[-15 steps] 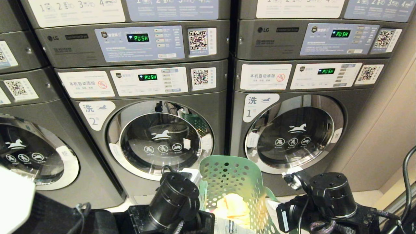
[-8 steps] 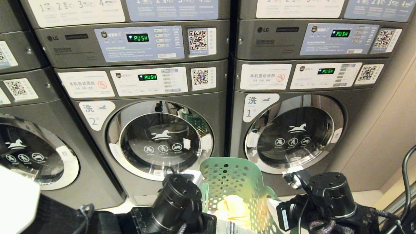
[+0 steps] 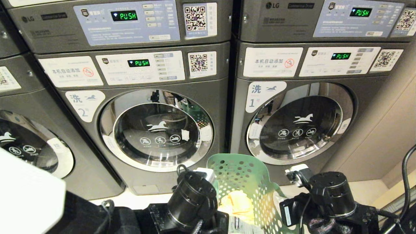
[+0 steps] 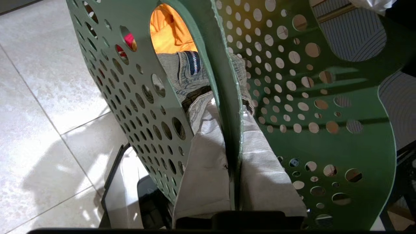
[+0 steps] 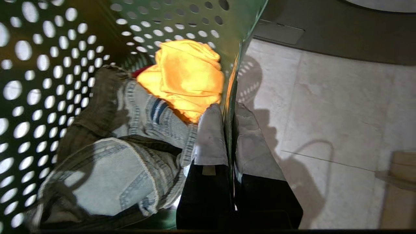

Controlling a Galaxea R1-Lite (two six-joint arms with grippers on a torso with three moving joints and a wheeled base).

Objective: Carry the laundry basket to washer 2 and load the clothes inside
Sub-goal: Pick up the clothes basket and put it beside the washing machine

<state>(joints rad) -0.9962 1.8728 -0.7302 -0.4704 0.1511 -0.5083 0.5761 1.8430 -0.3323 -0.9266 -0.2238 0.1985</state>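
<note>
Head view: I see the laundry basket (image 3: 247, 182) low between washer 2 (image 3: 146, 130) and washer 1 (image 3: 302, 123), both doors closed.
Left gripper (image 4: 234, 152): I have it clamped on the basket's wall.
Right gripper (image 5: 229, 139): clamped on the opposite wall.
Clothes (image 5: 130, 130): jeans and yellow-orange cloth (image 5: 185, 74) lie inside.

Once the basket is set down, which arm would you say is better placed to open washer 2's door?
Probably the left. Both grippers clamp the laundry basket walls, but washer 2 stands on the left gripper side, its door closed; the right gripper sits before washer 1.
</note>
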